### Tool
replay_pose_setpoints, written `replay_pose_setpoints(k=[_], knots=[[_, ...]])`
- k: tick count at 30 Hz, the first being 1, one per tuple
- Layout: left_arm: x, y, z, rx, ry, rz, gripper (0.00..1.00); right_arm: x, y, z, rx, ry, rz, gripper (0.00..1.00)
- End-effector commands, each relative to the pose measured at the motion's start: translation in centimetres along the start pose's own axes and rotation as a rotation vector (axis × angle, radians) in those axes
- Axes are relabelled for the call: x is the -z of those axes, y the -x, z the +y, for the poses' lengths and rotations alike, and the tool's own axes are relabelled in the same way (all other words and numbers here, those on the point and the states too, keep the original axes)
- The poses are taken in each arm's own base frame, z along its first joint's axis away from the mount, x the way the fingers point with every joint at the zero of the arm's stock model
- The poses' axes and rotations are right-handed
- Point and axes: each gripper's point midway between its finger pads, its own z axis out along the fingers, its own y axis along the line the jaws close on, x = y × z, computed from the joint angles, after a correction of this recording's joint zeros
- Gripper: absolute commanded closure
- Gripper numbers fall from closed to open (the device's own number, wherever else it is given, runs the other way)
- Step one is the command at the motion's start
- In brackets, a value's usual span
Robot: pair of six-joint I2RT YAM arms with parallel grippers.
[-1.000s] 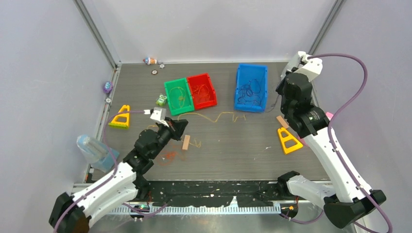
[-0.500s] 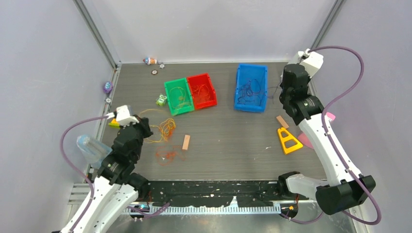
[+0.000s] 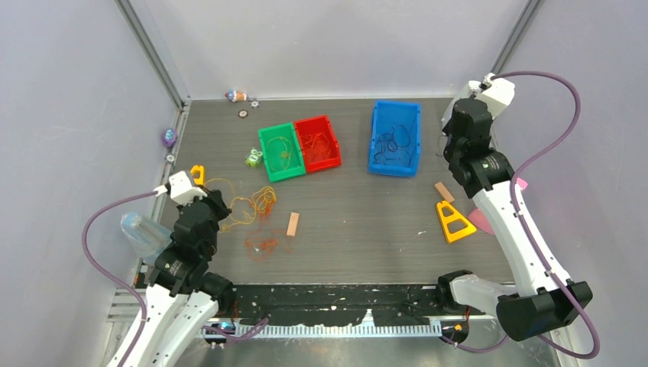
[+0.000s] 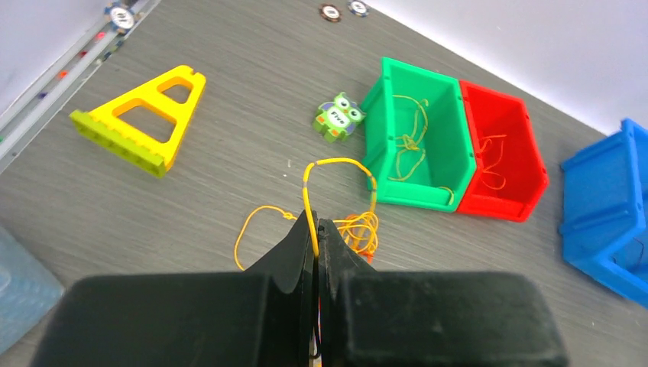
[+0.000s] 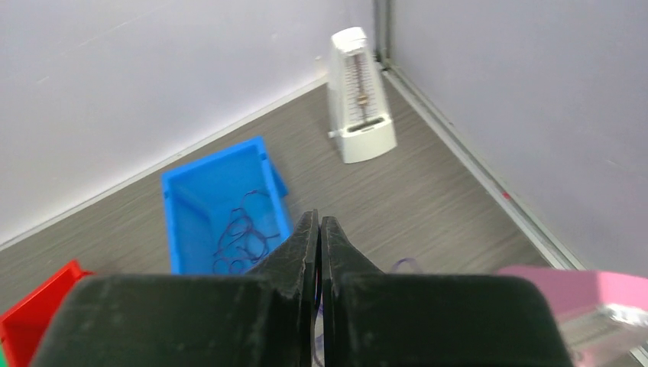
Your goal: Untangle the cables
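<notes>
My left gripper [image 4: 316,228] is shut on a yellow cable [image 4: 336,161] that arcs up from the jaws and drops into a yellow-orange bundle [image 4: 359,229] on the table. In the top view the gripper [image 3: 221,205] sits at the left, with the yellow cable [image 3: 252,202] just to its right. An orange-red cable [image 3: 262,245] lies loose below the bundle. My right gripper [image 5: 319,222] is shut, with a thin dark purple cable strand [image 5: 405,264] running from between its jaws. It hangs right of the blue bin [image 3: 395,138], which holds more purple cables [image 5: 243,233].
A green bin [image 3: 280,151] holds yellow cables and a red bin [image 3: 318,142] holds orange ones. Tan blocks [image 3: 293,224] [image 3: 444,192], yellow triangles [image 3: 198,174] [image 3: 454,220], an owl toy [image 3: 253,157] and a plastic bottle [image 3: 145,235] lie around. A white metronome [image 5: 361,99] stands in the far right corner.
My left arm has drawn back to the left with the yellow cable, which was stretched across the table and is now gathered near the gripper. The right gripper shifted slightly.
</notes>
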Motion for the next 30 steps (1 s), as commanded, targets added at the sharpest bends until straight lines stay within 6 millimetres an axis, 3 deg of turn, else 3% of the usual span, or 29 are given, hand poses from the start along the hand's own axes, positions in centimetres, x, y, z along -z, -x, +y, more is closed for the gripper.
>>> replay_pose_setpoints(k=[1,11,16,17,23,25,26,28,30], knots=[[0.4,3.6,-3.7,0.01,-0.132,-0.036,1.0,0.2,1.8,3.8,-0.009,0.19,-0.029,0.95],[0.7,5.1,-4.9,-0.013,-0.154,-0.016,1.0,-3.9,0.4,9.6,0.076,0.282,0.039,0.95],[0.4,4.9,-5.3,-0.019,-0.158,0.002,1.0,-8.1,-4.0,12.1,0.141,0.263,0.115,0.95],[0.3,4.9,-5.5,-0.021,-0.161,0.007,1.0,-9.2,-5.7,12.4,0.164,0.246,0.144,0.95],[0.0,5.5,-7.0,-0.079,-0.208,0.028,1.0,-12.4,-10.8,13.4,0.256,0.205,0.258,0.94],[-0.3,5.9,-7.6,-0.099,-0.204,0.044,1.0,-12.8,-11.1,13.7,0.28,0.2,0.283,0.64],[-0.5,6.1,-7.8,-0.106,-0.205,0.05,1.0,-12.6,-11.8,13.5,0.298,0.202,0.314,0.31],[-1.0,6.1,-8.7,-0.112,-0.217,0.062,1.0,-11.9,-11.6,13.5,0.304,0.23,0.326,0.09],[-1.8,5.6,-9.8,-0.115,-0.241,0.092,1.0,-10.7,-11.0,13.6,0.298,0.282,0.325,0.05]])
